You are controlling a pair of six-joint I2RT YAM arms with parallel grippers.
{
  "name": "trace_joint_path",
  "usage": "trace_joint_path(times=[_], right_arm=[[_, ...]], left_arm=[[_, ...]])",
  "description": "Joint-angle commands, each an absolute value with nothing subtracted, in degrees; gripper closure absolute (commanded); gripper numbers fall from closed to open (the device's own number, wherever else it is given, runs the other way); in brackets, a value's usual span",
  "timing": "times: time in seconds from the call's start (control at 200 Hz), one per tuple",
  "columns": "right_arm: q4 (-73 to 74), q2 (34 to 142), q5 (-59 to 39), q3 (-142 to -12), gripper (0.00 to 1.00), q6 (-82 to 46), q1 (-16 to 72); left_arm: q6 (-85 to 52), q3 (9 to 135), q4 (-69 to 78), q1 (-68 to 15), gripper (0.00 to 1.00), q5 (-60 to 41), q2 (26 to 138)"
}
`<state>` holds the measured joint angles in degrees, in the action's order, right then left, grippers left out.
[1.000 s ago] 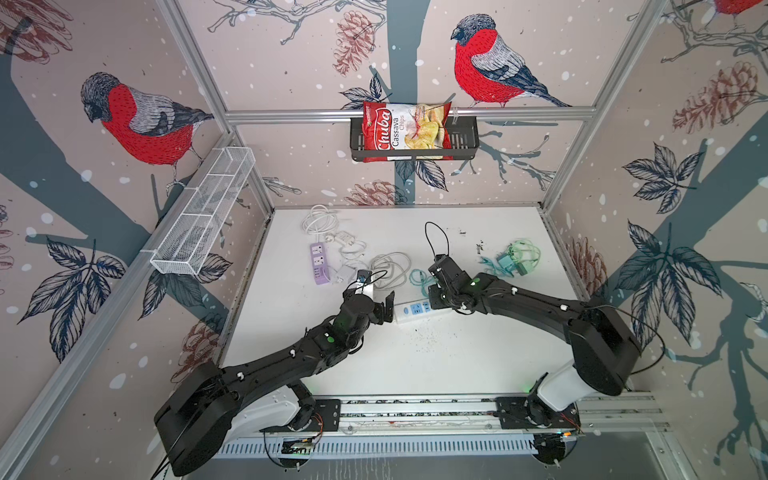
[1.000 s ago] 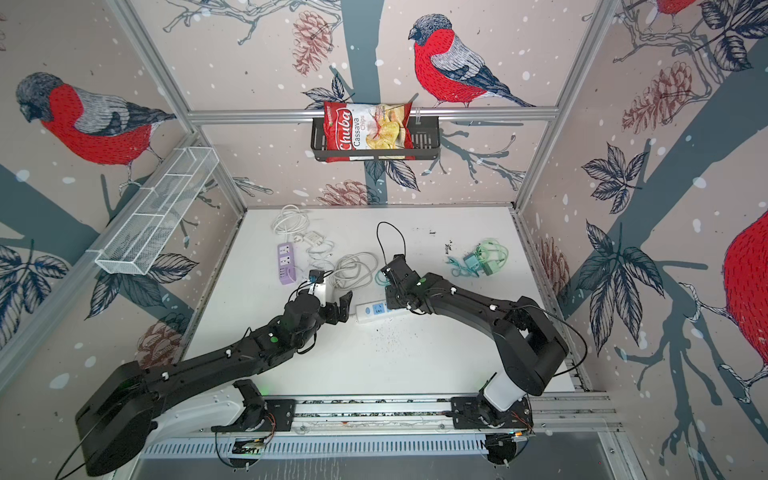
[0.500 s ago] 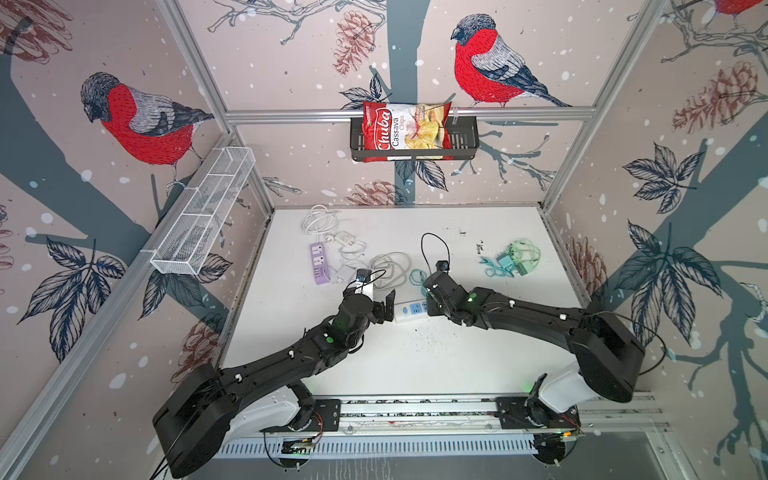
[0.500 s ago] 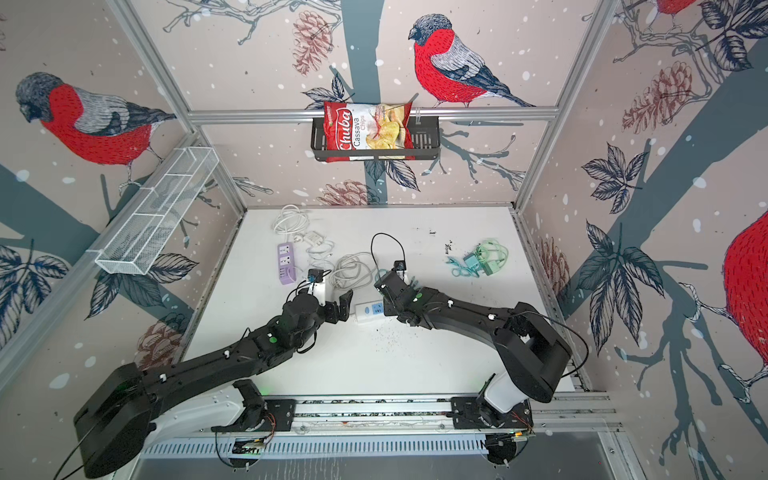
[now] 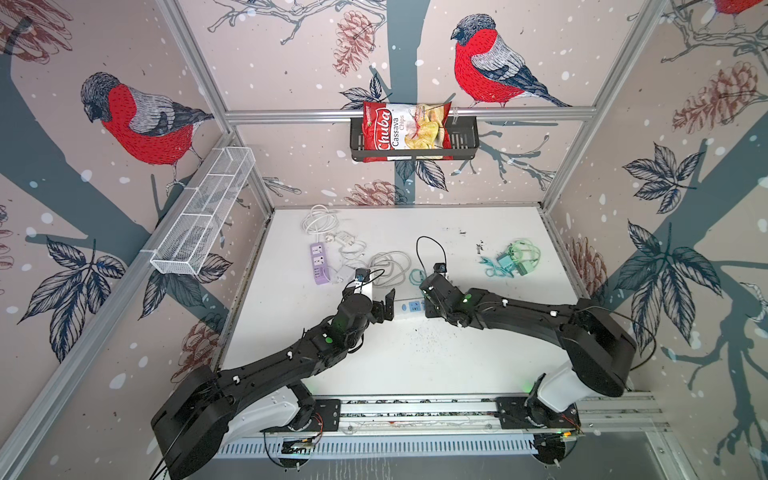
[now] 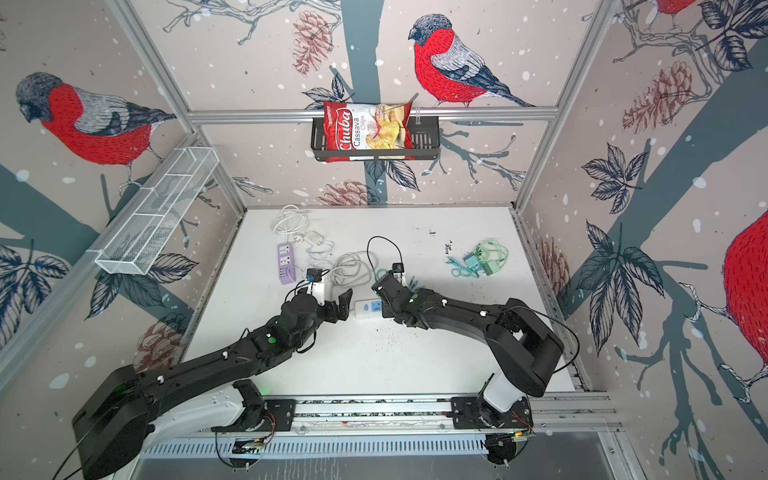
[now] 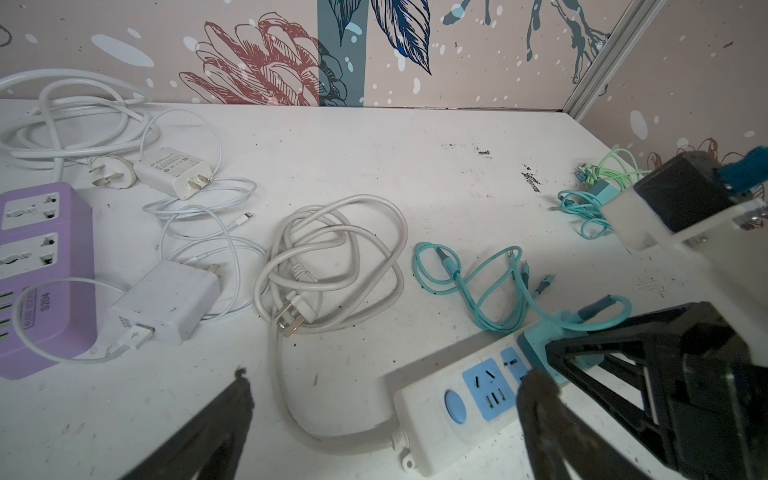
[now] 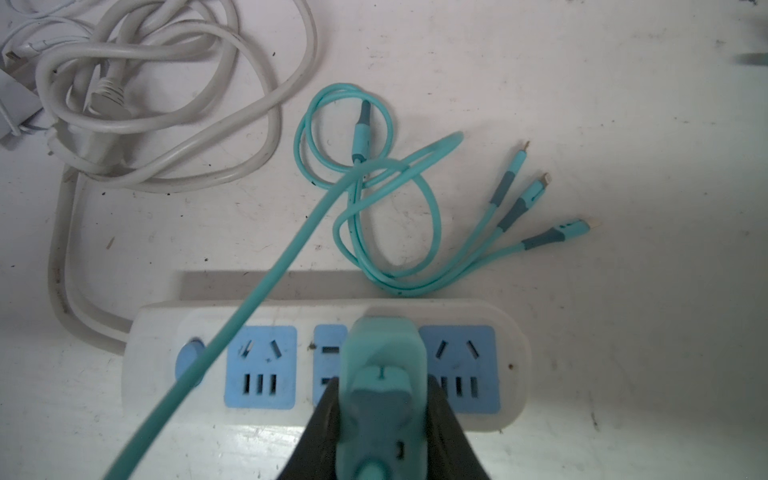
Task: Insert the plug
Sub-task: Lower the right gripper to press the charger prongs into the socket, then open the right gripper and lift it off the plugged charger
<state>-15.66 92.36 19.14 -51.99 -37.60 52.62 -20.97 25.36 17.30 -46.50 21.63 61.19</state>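
A white power strip [image 5: 409,307] [image 6: 368,308] with blue sockets lies mid-table. My right gripper [image 8: 382,392] [image 5: 428,301] is shut on a teal plug [image 8: 382,365], which it holds right over the strip [image 8: 509,332]. The plug covers the spot between the USB panel and a blue socket. Its prongs are hidden, so whether they are in the socket cannot be told. Its teal cable [image 8: 374,208] trails behind the strip. My left gripper [image 7: 388,376] [image 5: 384,309] stands open at the strip's switch end [image 7: 449,407], one finger beside the strip, holding nothing.
A coiled grey-white cord [image 5: 388,268] from the strip lies just behind it. A purple power strip [image 5: 319,264] and white chargers [image 7: 166,303] sit at the back left. A teal and green cable bundle [image 5: 515,259] lies at the back right. Wire baskets hang on the walls.
My right gripper has come down a little with the teal plug, over the strip. The left arm has stayed put.
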Motion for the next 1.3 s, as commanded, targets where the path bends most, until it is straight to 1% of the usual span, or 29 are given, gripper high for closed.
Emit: trace_joint_path(times=[0.0,0.24,0.365,0.52,0.555,0.69,0.79,0.95,1.036,1.176,1.296], right_arm=[[-24.8,95.7,14.8,-52.1,0.88,-38.4,52.6],[-28.8,99.9,16.8,-59.1,0.84,-37.5,52.5],[-29.1,100.4,17.1,-59.9,0.79,-37.6,51.9],[-28.5,99.7,16.5,-60.7,0.66,-37.4,51.6],[-28.4,99.5,16.2,-61.0,0.61,-37.1,51.6],[-28.3,99.7,15.9,-63.3,0.48,-36.0,51.7],[-28.3,99.7,15.3,-65.1,0.41,-35.2,51.7],[-29.7,98.3,15.2,-67.4,0.39,-34.8,51.6],[-29.9,95.9,14.2,-67.0,0.38,-35.1,51.3],[-31.3,90.0,14.8,-64.5,0.35,-36.6,50.5],[-32.1,82.7,15.8,-60.7,0.32,-37.6,48.6]], left_arm=[[-20.9,26.6,17.9,-46.5,0.02,21.7,61.4],[-21.2,30.3,12.7,-46.5,0.02,23.7,63.8],[-21.3,29.9,12.2,-46.5,0.02,25.0,63.4],[-20.8,29.8,11.2,-46.5,0.02,25.9,62.6],[-20.8,29.8,11.0,-46.5,0.02,26.2,62.6],[-21.1,29.2,10.6,-46.5,0.02,26.5,62.4],[-21.7,29.0,9.7,-46.5,0.02,26.7,62.1],[-21.8,28.7,8.4,-46.5,0.02,27.1,61.1],[-21.0,29.0,8.2,-46.5,0.02,27.2,60.7],[-19.9,31.0,6.8,-46.5,0.02,28.0,61.2],[-18.0,33.1,6.8,-46.5,0.02,27.1,63.0]])
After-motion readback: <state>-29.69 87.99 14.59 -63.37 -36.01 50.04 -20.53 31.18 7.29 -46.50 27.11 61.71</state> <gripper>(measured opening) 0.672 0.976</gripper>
